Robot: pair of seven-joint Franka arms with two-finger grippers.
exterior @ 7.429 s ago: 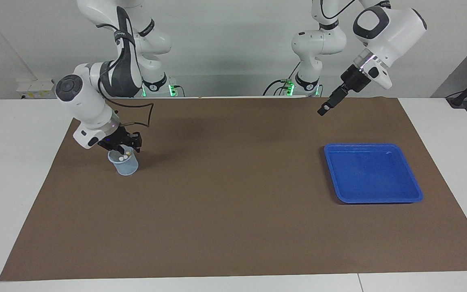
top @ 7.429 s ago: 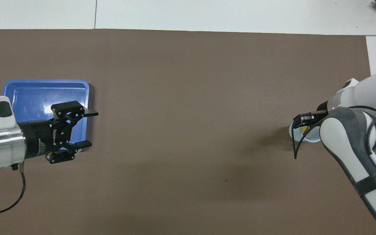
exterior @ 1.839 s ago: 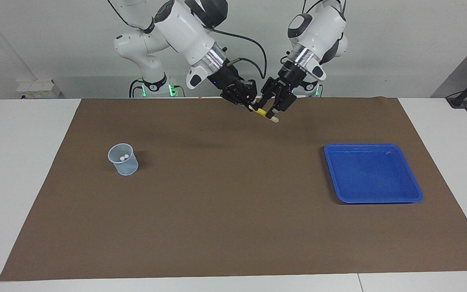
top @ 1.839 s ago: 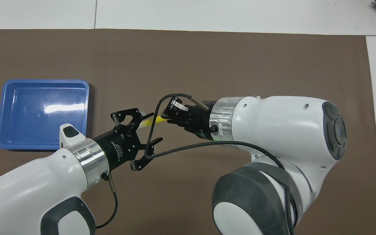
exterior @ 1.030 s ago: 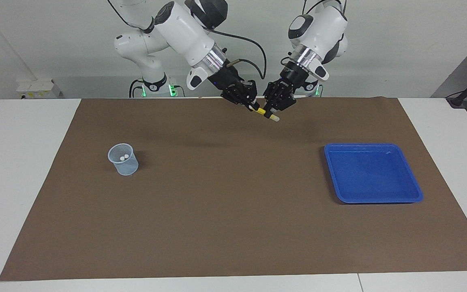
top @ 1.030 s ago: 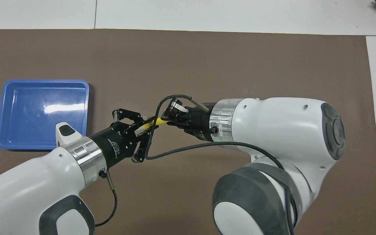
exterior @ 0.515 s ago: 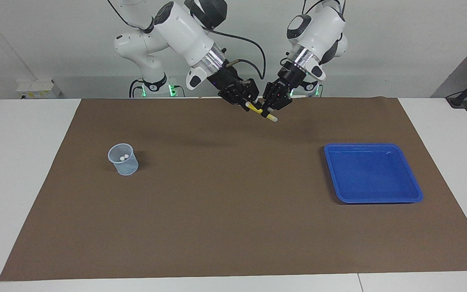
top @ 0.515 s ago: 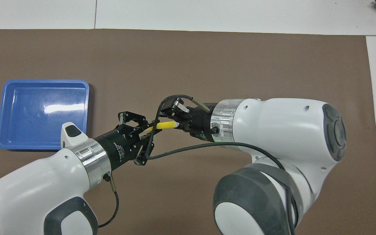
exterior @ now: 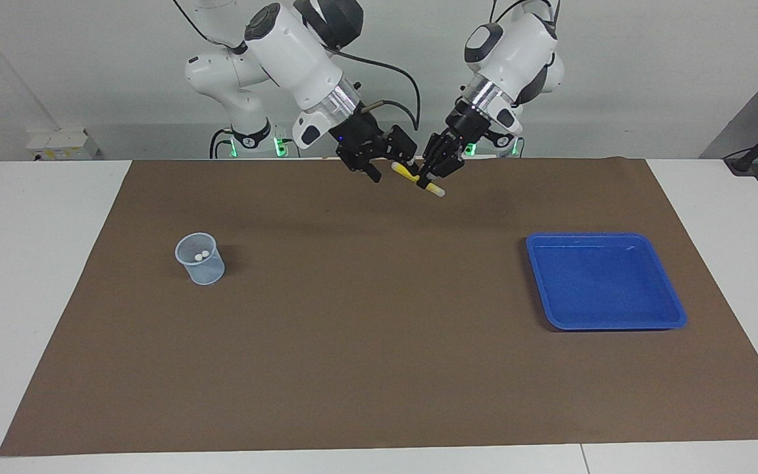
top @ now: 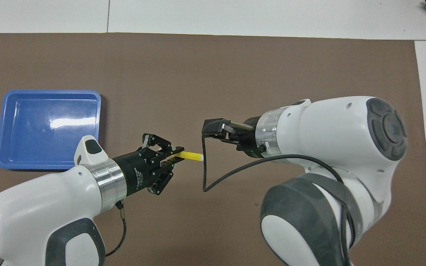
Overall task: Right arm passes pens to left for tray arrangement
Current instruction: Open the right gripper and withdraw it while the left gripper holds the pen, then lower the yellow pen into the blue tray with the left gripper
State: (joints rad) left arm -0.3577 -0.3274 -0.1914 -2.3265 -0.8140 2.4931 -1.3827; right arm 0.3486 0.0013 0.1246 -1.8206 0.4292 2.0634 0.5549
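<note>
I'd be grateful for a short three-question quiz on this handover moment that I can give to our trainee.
1. Multiple choice: which gripper holds the yellow pen? A) left gripper B) right gripper C) both
2. True or false: a pen already lies in the blue tray.
3. Fill in: the pale ends of the pens not yet passed show inside the ____ toward the right arm's end of the table.

Key
1. A. The left gripper is shut on the yellow pen; the right gripper is open and apart from it.
2. False. The tray holds no pen.
3. cup, with two pale ends showing.
</note>
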